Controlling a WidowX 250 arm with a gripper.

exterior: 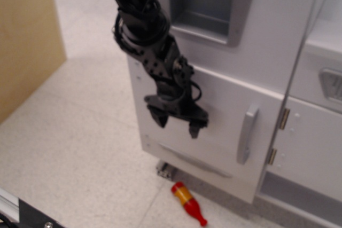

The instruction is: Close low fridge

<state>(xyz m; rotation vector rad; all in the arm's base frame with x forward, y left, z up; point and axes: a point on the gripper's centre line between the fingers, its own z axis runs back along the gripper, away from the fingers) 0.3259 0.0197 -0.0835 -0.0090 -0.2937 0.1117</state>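
The low fridge (219, 126) is the large white door with a vertical grey bar handle (246, 134) and a grey vent strip (187, 158) at its bottom. The door lies flush with the cabinet front, with no gap showing along its top edge. My black gripper (177, 124) is open and empty, its fingers pointing down and pressed against the left part of the door face. The frame is slightly blurred.
A red and yellow toy bottle (188, 202) lies on the floor below the door. The recessed grey dispenser panel (206, 4) is above. A smaller white cabinet door with hinges (304, 142) is at the right. A wooden panel (26, 41) stands at the left.
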